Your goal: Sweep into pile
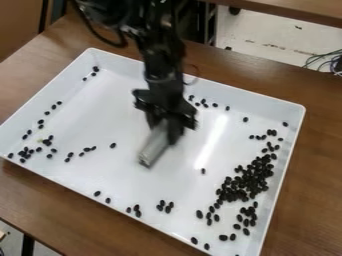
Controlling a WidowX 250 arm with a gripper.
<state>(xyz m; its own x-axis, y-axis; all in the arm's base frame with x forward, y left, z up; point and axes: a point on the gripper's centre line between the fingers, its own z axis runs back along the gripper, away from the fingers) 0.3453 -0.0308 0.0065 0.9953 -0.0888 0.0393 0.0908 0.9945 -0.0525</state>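
The tool [167, 129] is clamping a grey block [153, 150] over the white tray [100, 107]; a loose pile [247, 182] is lining its right side, outlying beans [113, 145] awaiting sweeping.

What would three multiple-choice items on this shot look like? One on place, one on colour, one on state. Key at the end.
1. Where in the tray is the biggest cluster of black beans, as seen in the image?
A) Upper left
B) Center
C) Lower right

2. What color is the tray?
A) White
B) Blue
C) Red

3. How is the gray tool now?
A) Lying loose against the tray's wall
B) Held at a tilt in the jaws
C) Standing upright, nothing holding it

Key:
1: C, the beans crowd together toward the tray's lower right; elsewhere they are sparser.
2: A, its floor and walls show white against the brown table.
3: B, its upper end sits in the jaws and it slants down to the lower left.
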